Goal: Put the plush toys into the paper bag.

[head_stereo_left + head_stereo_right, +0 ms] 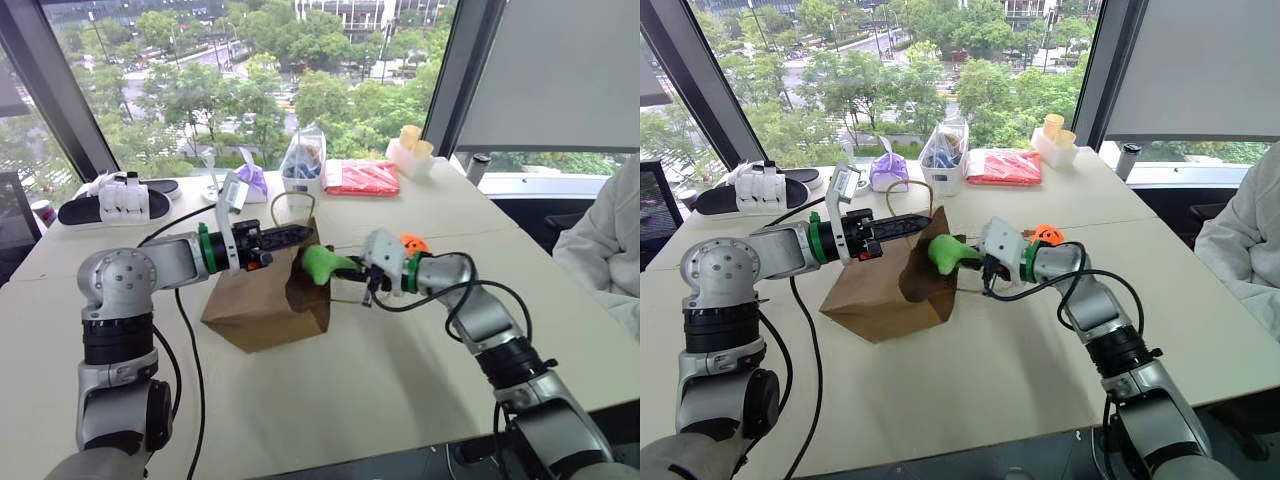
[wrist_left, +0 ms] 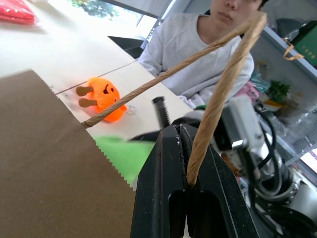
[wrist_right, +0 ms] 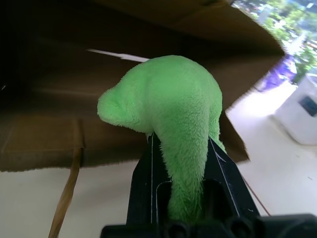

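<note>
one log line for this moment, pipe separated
left gripper: shut on paper bag handle, mouth held open | right gripper: shut on green plush toy, at mouth | orange plush toy: on table

both arms reach inward, left gripper (image 1: 300, 236) and right gripper (image 1: 345, 268) clamped.

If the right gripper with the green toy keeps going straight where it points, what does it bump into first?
Probably nothing solid at first: the right gripper, shut on the green plush toy, points into the open mouth of the paper bag. Deeper in, it would likely meet the bag's inside wall.
</note>
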